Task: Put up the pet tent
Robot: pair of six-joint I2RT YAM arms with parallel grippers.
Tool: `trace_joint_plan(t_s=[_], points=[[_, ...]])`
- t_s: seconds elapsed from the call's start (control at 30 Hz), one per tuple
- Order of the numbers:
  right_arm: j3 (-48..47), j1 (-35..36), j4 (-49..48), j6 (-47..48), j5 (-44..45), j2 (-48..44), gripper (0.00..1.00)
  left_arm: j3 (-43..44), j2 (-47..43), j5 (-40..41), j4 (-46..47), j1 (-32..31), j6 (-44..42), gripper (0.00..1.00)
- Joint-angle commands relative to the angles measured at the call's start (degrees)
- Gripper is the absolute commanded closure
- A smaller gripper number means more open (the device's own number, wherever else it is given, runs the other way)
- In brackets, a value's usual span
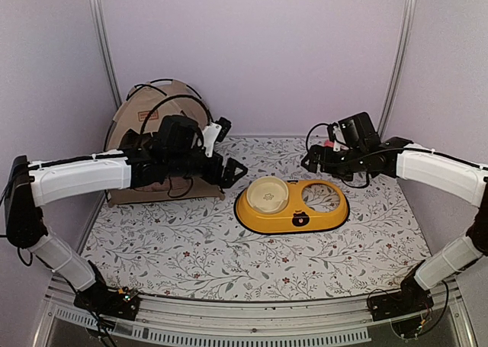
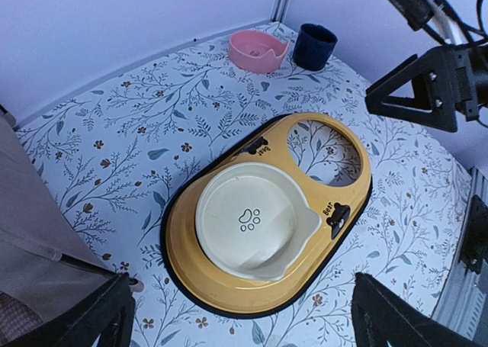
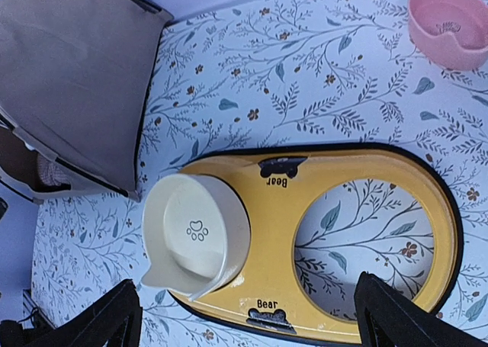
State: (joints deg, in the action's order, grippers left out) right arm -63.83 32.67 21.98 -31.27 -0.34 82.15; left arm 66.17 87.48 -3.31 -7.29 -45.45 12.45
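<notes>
Left fingers [image 2: 84, 316] and right fingers [image 3: 404, 316] are both hanging spread wide, pinching nothing. The pet tent [image 1: 130, 126] is sitting at the surface's [image 1: 229, 248] far left corner, beside the left fingers.

We see a yellow oval feeder tray [image 1: 296, 206] mid-table, slightly right of centre, on the floral table cover [image 1: 191, 248]. Its left hole holds a cream bowl [image 1: 268, 194] with a paw print. The cover shows through the right hole. The tray has black bear marks on its near and far rims. In the far right corner, a pink bowl [image 2: 258, 51] sits just beside a dark blue cup [image 2: 314, 46].
</notes>
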Motion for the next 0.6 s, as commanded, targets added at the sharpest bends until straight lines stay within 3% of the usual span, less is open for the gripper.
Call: trace_joint_plan(t_s=[0.0,0.13,0.57], points=[[-3.97,-0.14,5.56,1.22,-4.12,4.43,0.01,-2.58,-3.02,-3.17,2.98,0.71,0.34,0.01],[-8.1,-0.15,6.32,3.12,-3.96,11.52,0.01,-4.19,-3.79,-5.82,3.32,0.85,1.58,0.01],[-19.28,4.44,8.65,9.2,-5.23,27.69,0.34,-9.58,-6.98,-11.38,5.01,0.85,6.17,0.01]])
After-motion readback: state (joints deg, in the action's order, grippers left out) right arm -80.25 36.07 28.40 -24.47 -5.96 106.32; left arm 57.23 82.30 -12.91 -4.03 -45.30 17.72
